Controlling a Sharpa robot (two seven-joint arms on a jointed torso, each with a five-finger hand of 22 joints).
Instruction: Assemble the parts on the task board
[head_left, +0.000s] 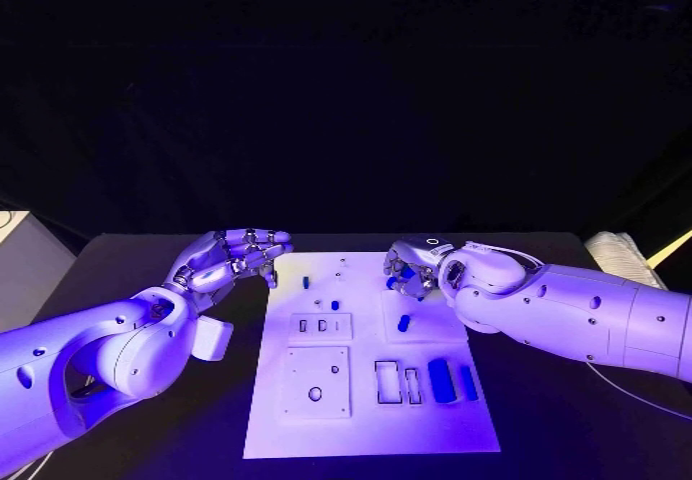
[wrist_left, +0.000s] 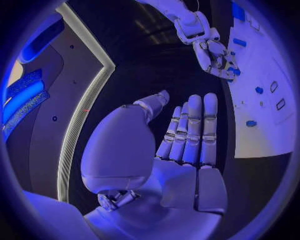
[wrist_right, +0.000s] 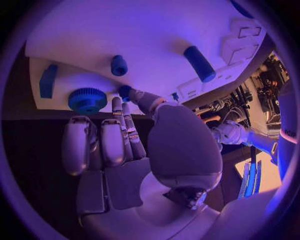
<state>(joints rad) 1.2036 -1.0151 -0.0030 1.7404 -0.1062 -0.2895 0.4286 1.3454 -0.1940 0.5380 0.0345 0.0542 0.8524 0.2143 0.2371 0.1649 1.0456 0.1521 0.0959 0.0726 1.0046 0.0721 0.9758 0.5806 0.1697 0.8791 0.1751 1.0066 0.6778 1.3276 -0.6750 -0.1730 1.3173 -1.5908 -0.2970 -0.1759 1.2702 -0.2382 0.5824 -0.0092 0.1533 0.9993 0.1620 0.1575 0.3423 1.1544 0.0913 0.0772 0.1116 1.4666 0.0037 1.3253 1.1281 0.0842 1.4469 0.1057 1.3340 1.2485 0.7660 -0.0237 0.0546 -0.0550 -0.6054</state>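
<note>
The flat white rectangular task board (head_left: 368, 400) sat in the middle of the black desk (head_left: 144, 250), long side running away from the robot. A handful of small blue plastic parts were on it: a short blue peg (head_left: 335, 305) and a thinner one (head_left: 304, 282) up near the far end, a blue capsule-shaped piece (head_left: 404, 322) lying on a raised white block, and two long blue bars (head_left: 443, 380) resting side by side next to the empty recesses at the near right corner. The near left part had square white plates with slots and holes in them.

The right wrist view gave a closer look at the far right corner: a ribbed blue gear wheel (wrist_right: 87, 100), a small blue block (wrist_right: 47, 81) near the board's edge, a stubby blue cylinder (wrist_right: 119, 65) and a longer blue cylinder (wrist_right: 199, 63).

The silver right hand (head_left: 415, 264) was over that far right corner, fingers reaching down onto the board with fingertips at the gear and a small blue bit (wrist_right: 125, 91). Couldn't tell whether it was actually gripping anything or just touching.

The silver left hand (head_left: 231, 256) hovered just off the board's far left edge, fingers straight and together, holding nothing, so released.
</note>
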